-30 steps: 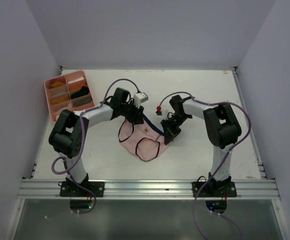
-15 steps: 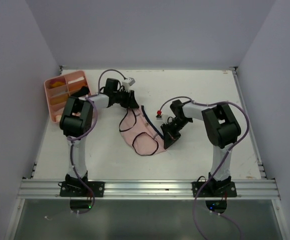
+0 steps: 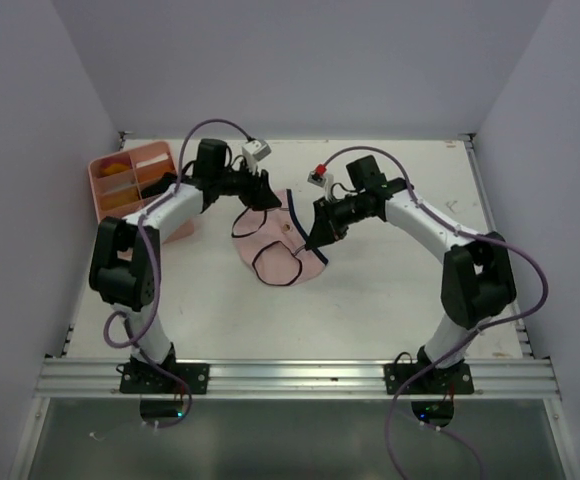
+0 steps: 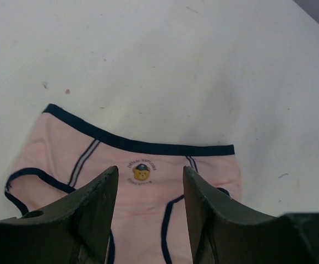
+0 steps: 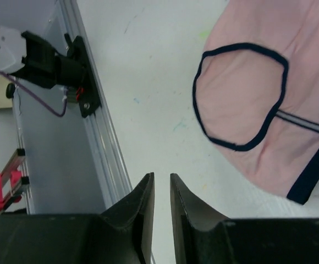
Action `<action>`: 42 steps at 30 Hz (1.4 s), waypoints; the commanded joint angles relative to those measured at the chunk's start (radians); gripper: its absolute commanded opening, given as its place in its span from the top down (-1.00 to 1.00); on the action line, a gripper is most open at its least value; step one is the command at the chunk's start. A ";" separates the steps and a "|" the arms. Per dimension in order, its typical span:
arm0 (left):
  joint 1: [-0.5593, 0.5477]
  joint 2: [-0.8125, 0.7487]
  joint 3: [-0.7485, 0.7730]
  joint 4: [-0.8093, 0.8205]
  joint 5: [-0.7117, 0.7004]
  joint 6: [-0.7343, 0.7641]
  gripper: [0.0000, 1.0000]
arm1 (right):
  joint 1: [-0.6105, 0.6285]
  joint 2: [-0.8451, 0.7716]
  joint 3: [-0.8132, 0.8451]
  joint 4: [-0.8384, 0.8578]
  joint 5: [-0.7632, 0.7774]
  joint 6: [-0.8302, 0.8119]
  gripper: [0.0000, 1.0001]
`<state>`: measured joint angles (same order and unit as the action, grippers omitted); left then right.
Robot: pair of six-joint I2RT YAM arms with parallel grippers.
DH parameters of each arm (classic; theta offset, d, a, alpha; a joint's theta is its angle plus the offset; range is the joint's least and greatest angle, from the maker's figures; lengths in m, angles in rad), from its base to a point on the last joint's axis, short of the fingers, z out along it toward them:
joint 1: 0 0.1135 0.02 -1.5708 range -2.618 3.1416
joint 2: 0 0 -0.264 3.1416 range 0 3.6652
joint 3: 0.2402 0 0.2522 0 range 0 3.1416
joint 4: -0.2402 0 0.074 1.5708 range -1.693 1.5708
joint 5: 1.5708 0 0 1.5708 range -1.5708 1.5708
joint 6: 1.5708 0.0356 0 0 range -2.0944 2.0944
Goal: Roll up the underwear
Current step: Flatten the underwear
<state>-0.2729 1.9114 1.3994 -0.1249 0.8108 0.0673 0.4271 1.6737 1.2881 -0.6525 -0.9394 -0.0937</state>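
Left of the underwear [image 3: 273, 243] the tray [image 3: 150, 157] sits unmoved. The left gripper [image 3: 261, 197] has let go and hangs over the underwear's far edge, jaws wide and empty. The pink underwear now lies flatter, shifted slightly back. At its right edge the right gripper [image 3: 315, 238] has lifted, jaws narrowly parted, empty.

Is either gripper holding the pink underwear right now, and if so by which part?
Nothing is held. The left gripper hovers open above the pink underwear, and the right gripper, jaws barely parted, is beside it with nothing between its fingers.
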 commanded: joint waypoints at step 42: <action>0.000 -0.029 -0.160 -0.285 0.263 0.178 -0.04 | 0.021 0.174 -0.099 0.571 0.083 0.545 0.53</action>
<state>-0.2813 1.8965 1.2816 -0.3820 0.9867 0.2276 0.4500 1.7939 1.1549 -0.0818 -0.8333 0.4946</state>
